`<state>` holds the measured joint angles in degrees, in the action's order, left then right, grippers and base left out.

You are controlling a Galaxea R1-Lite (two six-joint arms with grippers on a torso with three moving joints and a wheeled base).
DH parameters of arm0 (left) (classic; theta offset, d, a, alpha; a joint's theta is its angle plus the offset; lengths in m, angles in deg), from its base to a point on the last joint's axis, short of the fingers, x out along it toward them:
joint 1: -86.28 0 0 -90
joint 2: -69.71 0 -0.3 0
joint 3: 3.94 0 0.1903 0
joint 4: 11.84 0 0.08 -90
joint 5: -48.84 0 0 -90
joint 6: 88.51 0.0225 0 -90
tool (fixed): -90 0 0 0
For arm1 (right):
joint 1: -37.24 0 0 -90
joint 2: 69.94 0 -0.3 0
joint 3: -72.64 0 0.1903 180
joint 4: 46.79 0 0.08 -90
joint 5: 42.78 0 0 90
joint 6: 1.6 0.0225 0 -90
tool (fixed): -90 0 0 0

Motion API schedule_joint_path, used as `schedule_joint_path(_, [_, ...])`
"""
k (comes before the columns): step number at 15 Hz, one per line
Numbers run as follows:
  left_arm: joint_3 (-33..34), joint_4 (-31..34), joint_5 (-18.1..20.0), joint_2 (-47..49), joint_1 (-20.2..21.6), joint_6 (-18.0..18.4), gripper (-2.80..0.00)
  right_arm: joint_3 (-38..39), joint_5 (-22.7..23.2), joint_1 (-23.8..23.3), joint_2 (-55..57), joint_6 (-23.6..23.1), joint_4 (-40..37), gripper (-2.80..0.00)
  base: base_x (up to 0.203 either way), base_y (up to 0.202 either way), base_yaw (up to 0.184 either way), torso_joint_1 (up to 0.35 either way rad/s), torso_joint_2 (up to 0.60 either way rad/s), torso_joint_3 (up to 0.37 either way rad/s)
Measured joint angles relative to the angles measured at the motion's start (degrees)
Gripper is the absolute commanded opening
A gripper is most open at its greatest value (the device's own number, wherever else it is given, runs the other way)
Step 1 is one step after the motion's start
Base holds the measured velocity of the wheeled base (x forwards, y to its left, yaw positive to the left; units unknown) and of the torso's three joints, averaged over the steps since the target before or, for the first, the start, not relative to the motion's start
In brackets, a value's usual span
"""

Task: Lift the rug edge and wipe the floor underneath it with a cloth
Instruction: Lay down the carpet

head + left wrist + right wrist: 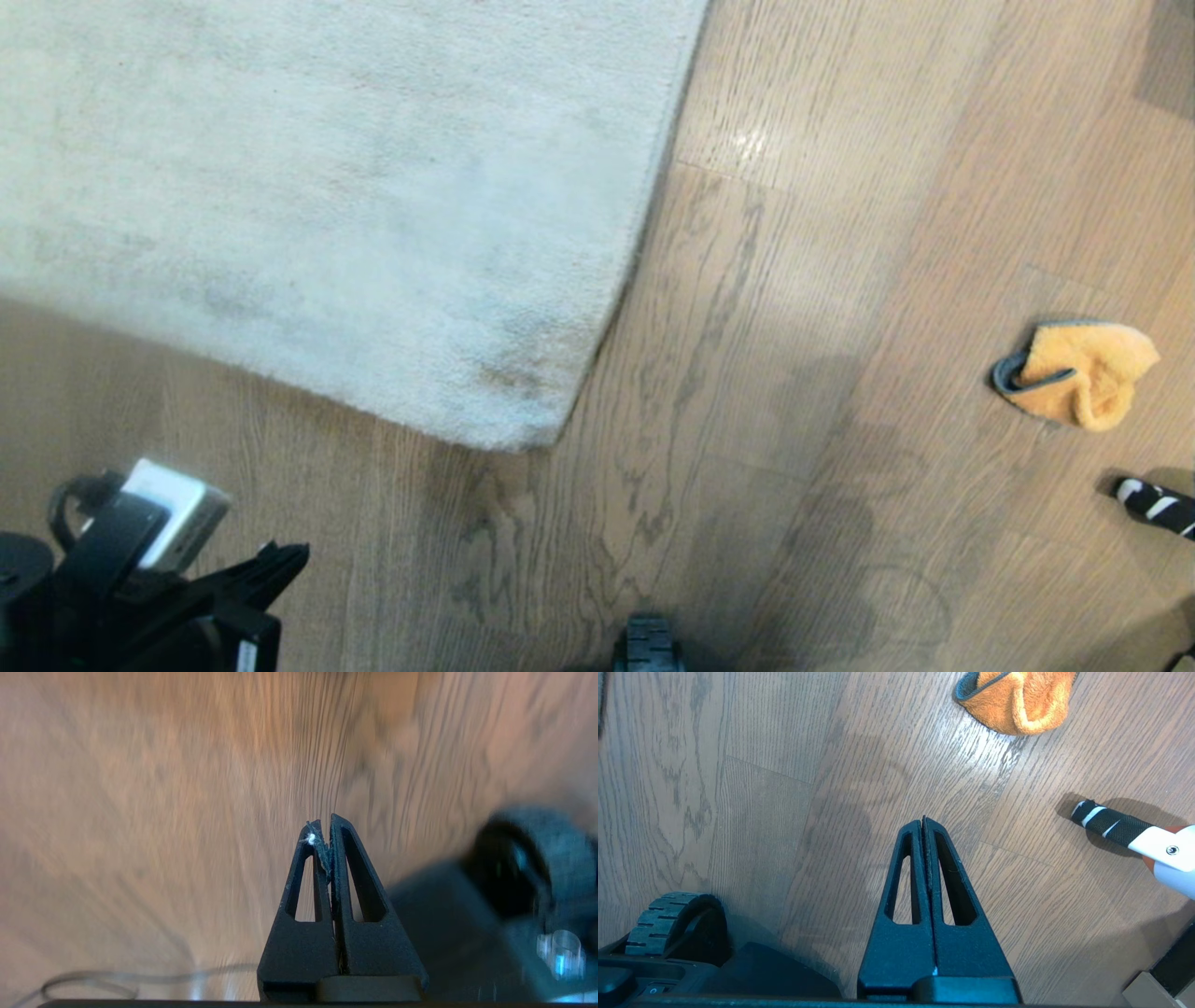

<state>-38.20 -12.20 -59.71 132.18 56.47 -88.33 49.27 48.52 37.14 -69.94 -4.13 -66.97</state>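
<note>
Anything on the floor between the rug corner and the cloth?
No. In the head view only bare floor lies between the rug corner and the cloth.

The left gripper (280, 560) is sitting at about eight o'clock in the head view, its black fingers (343, 868) pressing together and pointing toward two o'clock, with the arm's dark wrist housing trailing off behind it. The right gripper (923, 823) is hanging parked over bare boards, its jaws resting closed and holding nothing.

A black-and-white striped handle (1104, 823) lies on bare planks.
</note>
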Motion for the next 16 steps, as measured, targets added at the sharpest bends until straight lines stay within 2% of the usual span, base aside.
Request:
schedule_joint_path(2, [-1.8,-6.9,1.1,7.8,1.4,0.4,-2.80,0.0,0.0,0.0,0.0,0.0,0.0,-2.80,0.000,0.000,0.000,0.000,0.00,0.000])
schedule_joint_path(7, [-9.4,-26.6,9.3,27.7,5.9,2.6,-2.80,0.0,0.0,0.0,0.0,0.0,0.0,-2.80,0.000,0.000,0.000,0.000,0.00,0.000])
schedule_joint_path(11, [-16.3,-33.3,14.6,40.5,6.6,3.7,-2.80,0.0,0.0,0.0,0.0,0.0,0.0,-2.80,0.000,0.000,0.000,0.000,0.00,0.000])
schedule_joint_path(16, [-24.2,-42.6,22.9,55.3,5.9,4.1,-2.80,0.0,0.0,0.0,0.0,0.0,0.0,-2.80,0.000,0.000,0.000,0.000,0.00,0.000])
